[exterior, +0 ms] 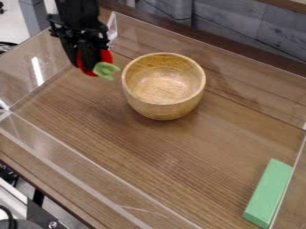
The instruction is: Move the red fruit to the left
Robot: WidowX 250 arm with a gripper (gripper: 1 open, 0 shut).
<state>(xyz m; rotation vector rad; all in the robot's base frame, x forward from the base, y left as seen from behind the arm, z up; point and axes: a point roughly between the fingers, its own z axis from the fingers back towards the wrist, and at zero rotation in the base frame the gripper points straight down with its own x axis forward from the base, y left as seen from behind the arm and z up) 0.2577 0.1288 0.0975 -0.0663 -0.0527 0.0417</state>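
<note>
The pincer (89, 59) is clamped on the red fruit (92, 63), held just left of the wooden bowl (164, 85) above the surface (156, 161); it looks light, hard and glossy (likely slippery), best gripped across its round body.

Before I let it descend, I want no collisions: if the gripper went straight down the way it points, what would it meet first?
Probably the bare wooden tabletop. The gripper, shut on the red fruit, looks clear of the wooden bowl, though depth is uncertain.
</note>
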